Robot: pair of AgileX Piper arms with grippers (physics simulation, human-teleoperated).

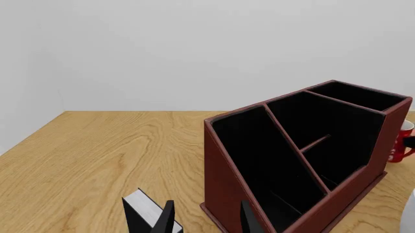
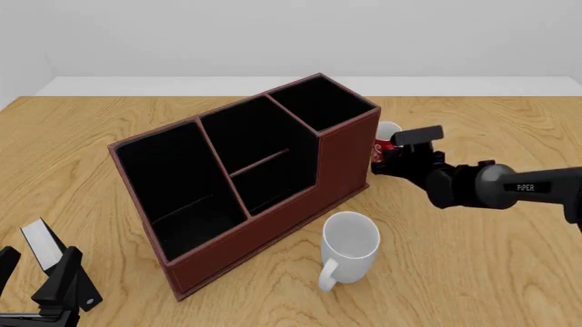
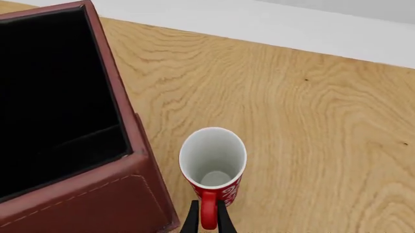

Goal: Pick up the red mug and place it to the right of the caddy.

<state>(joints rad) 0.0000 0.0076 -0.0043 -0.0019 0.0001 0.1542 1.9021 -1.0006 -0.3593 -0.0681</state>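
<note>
The red mug (image 2: pixel 386 138) with white script stands upright just right of the far right end of the caddy (image 2: pixel 245 177). My right gripper (image 2: pixel 391 160) is shut on the mug's red handle; in the right wrist view its two fingers clamp the handle (image 3: pixel 207 213) below the mug's white inside (image 3: pixel 213 155), with the caddy's wall (image 3: pixel 97 194) close beside. I cannot tell whether the mug rests on the table. My left gripper (image 2: pixel 41 272) is open and empty near the front left edge, in front of the caddy (image 1: pixel 304 160). The red mug (image 1: pixel 402 143) peeks out behind the caddy there.
A larger plain white mug (image 2: pixel 350 242) stands in front of the caddy's right part, handle toward me. A small black block with a white face (image 2: pixel 41 242) lies by my left gripper, and it also shows in the left wrist view (image 1: pixel 146 208). The wooden table (image 2: pixel 491 272) ends at a white wall.
</note>
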